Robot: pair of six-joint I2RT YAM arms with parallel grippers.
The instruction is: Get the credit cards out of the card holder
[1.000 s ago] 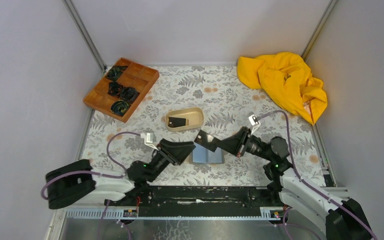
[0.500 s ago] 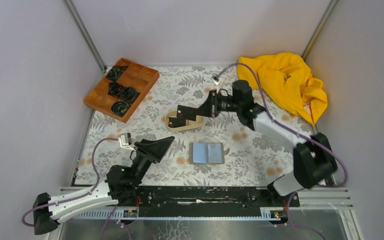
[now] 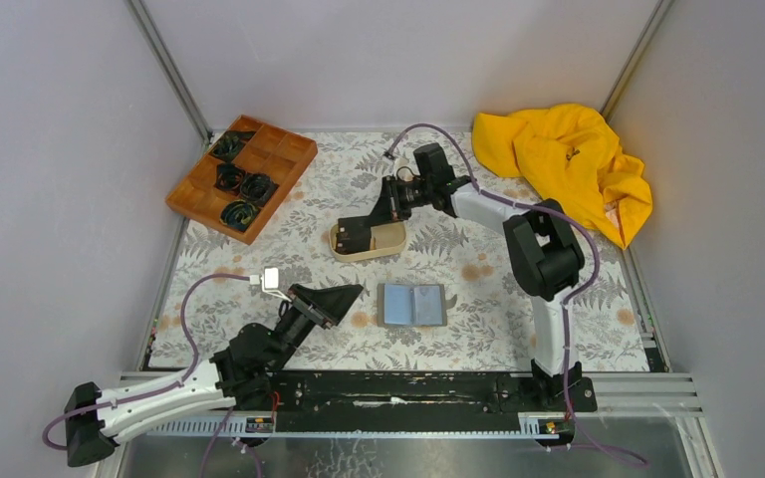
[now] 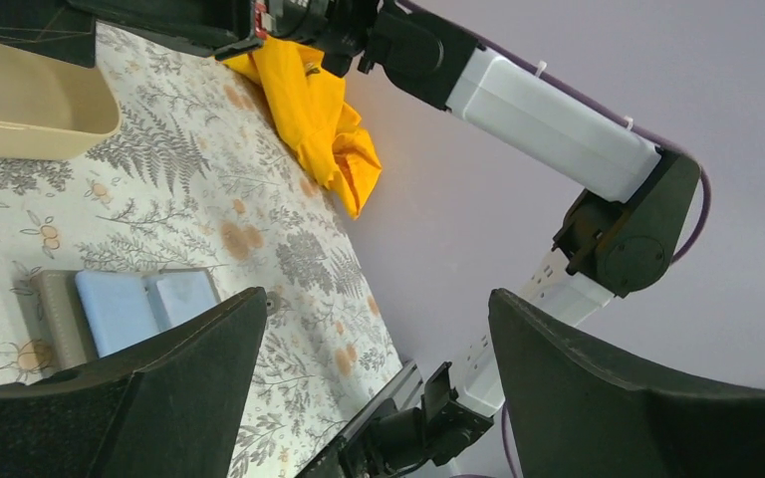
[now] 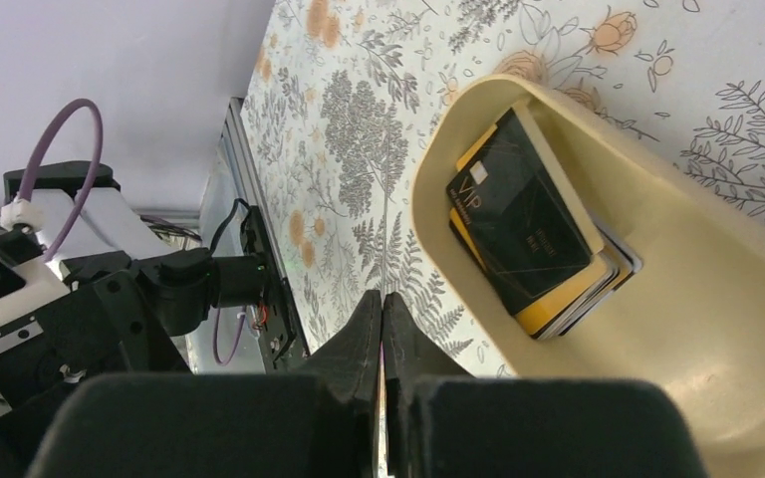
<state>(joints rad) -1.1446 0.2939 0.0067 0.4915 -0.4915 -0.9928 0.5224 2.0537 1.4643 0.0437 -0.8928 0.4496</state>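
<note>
Right tool [image 5: 381, 299] is pressed shut, fingers tip to tip, hanging at the edge of the beige tray [image 5: 677, 329]. From the wrist view I can't make out a card between them; it's too thin to call. Just beyond the tips, the credit cards [image 5: 523, 239] lie stacked in that tray, a black one on top, yellow and white edges peeking out beneath.

A second ago this tool was down at the card holder [image 3: 413, 305] with a dark card at its tips. Now it has swung across to the tray, so that looks like one more card delivered, or about to be.

Left tool [image 4: 377, 304] stands wide and empty, backed off to the left of the holder it was crowding a moment ago. The holder lies open flat on the counter [image 3: 488, 269], pale blue inside up, nothing touching it. Whether any card remains in its pockets, I can't tell.
</note>
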